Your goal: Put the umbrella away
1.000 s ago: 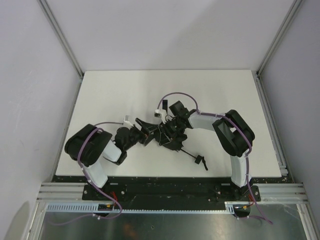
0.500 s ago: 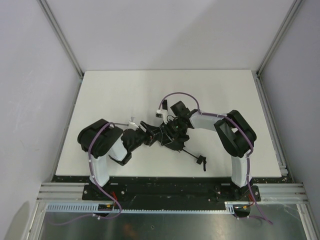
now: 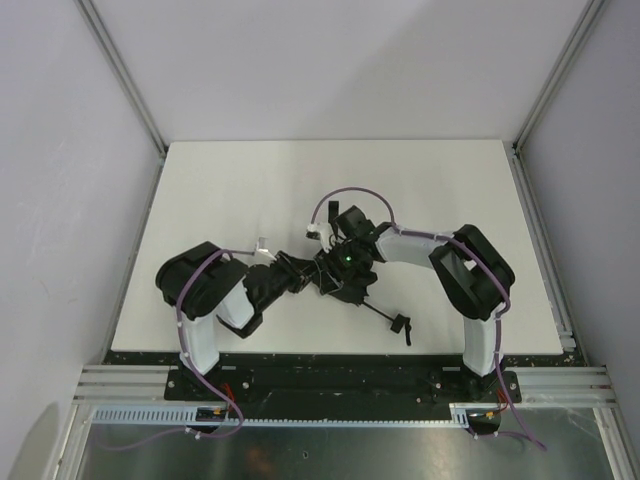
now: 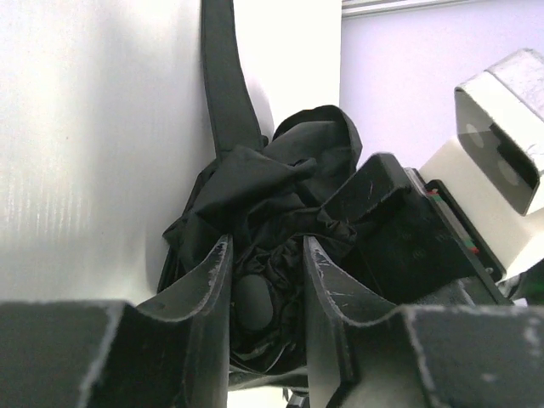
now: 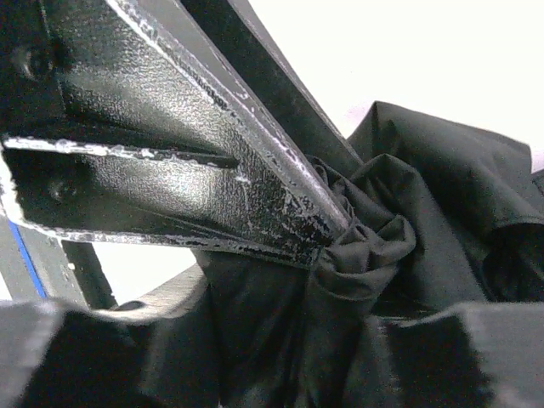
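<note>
Left gripper [image 4: 265, 248]: jaws clamped on the bunched umbrella [image 4: 280, 170] fabric.
Right gripper [image 5: 353, 272]: jaws clamped on umbrella fabric.
Place: middle of the worktop [image 3: 250, 180].

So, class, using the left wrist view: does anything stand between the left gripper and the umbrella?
Nothing visible does. Bunched black fabric of the umbrella lies directly between the two fingers of the left gripper, with no other object in the gap.

light: bright, even, overhead | shadows: soft | wrist views: near foreground blurred, white table [image 4: 85, 127] overexposed
</note>
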Robot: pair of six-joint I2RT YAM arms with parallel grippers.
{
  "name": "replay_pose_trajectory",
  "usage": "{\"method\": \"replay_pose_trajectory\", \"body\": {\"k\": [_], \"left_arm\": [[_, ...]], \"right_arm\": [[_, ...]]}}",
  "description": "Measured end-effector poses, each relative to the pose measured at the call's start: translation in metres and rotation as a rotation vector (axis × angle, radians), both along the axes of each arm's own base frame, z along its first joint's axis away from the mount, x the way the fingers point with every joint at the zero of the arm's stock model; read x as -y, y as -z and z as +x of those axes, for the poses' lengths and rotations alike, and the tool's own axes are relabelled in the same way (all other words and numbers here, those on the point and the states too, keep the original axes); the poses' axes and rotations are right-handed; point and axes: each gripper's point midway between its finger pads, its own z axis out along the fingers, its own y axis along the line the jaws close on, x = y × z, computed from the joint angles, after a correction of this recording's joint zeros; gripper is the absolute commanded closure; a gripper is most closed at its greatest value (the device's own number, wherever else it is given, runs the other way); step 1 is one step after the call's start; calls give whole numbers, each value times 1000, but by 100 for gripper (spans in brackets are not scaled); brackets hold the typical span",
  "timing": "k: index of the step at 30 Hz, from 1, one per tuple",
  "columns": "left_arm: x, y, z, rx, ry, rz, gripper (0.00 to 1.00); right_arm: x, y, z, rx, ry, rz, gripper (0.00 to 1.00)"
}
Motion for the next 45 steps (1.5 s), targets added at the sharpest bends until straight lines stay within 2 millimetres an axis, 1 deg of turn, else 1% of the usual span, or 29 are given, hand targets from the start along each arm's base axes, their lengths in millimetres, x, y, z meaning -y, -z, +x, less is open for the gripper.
{"method": "replay_pose_trajectory", "body": {"k": [1,2,4,5,6,9,12,14,18,20,22,24,26,28,30,32,36,40,41,42,43,45], "left_arm": [[0,0,-1,2,0,3,94],[-1,0,-2,3,0,8,97],[-3,4,-5,-8,-3,21,99],[-5,7,-5,-15,-7,27,100],[-5,8,-5,-20,-10,31,100],[-6,9,-6,-27,-12,37,100],[-6,11,-8,-35,-10,43,100],[-6,11,-10,-40,-7,46,100],[-6,11,-11,-51,-2,53,100],[-6,11,-12,-56,1,56,100],[-5,11,-13,-66,6,62,100],[-5,11,-15,-76,10,68,100],[-5,10,-15,-86,11,74,100],[-5,11,-16,-99,13,82,100],[-5,11,-16,-108,14,88,100],[-5,11,-17,-117,14,93,100],[-6,14,-17,-139,7,99,100],[-7,13,-18,-149,6,99,100],[-7,13,-18,-152,5,98,100],[-7,14,-18,-156,6,99,100],[-7,13,-18,-157,5,100,100],[-8,13,-18,-158,-1,103,100]], "right_arm": [[1,0,1,8,9,-9,43],[0,-1,1,14,15,-14,34],[1,-5,0,22,32,-23,12],[0,-8,-2,18,34,-19,6],[-1,-11,-4,18,35,-17,3],[-1,-21,-1,54,57,-19,1],[5,-35,11,101,101,-15,1],[11,-51,21,136,141,-3,1],[27,-93,34,229,216,17,1],[32,-108,34,284,240,6,1],[31,-115,29,374,256,-33,2],[28,-110,17,429,242,-71,3],[27,-92,2,465,215,-122,4],[35,-69,-7,483,199,-182,6],[45,-53,-8,499,200,-233,8],[48,-43,-6,515,201,-258,11],[37,-33,-2,532,193,-247,19],[21,-13,-3,541,169,-245,26],[19,-5,-2,539,165,-251,29],[17,1,-2,537,162,-259,35],[14,4,-1,538,168,-251,44],[11,5,0,536,172,-239,65]]}}
